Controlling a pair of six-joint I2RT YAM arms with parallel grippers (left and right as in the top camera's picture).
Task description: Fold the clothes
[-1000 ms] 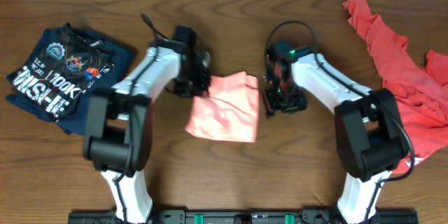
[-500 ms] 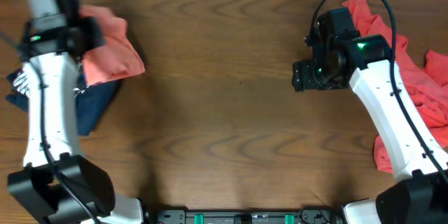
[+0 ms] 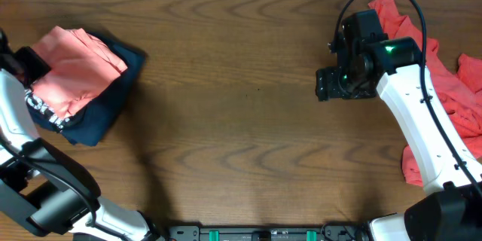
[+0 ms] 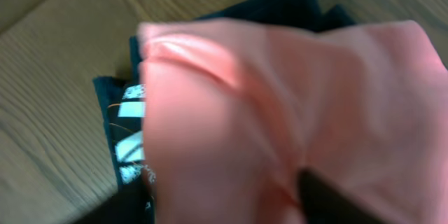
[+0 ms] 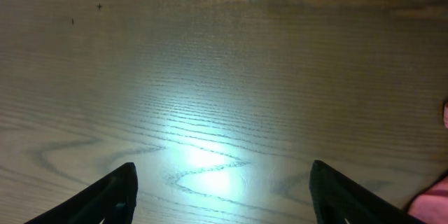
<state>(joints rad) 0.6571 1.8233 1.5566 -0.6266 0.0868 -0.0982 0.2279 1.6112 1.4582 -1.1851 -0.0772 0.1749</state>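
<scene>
**Pink fold landing on the stack, red heap waiting**

The left end effector is hanging at the nine o'clock edge of the overhead view. Its wrist camera is blurred and filled with cloth, but its jaws are opening and letting the fabric go. Right against it, the folded salmon-pink cotton garment is lying on top of the folded navy-blue printed T-shirt, which is showing around the pink edges toward five o'clock.

The right end effector is hovering with its fingers spread wide and nothing between them, looking down on the bare brown wooden surface. Just beyond it, toward two and three o'clock, the crumpled red cotton garments are sprawling unfolded.

Handling judgement: these clothes are looking light, limp and thin. They will be sagging from any single pinch point and sliding easily on the smooth wood. The red heap is probably best taken at a hem corner or shoulder seam, with both arms drawing it flat before creasing.

White lettering is peeking out on the navy shirt beneath the pink fold, but it is too blurred and covered to read. No other brand or label is showing.
</scene>
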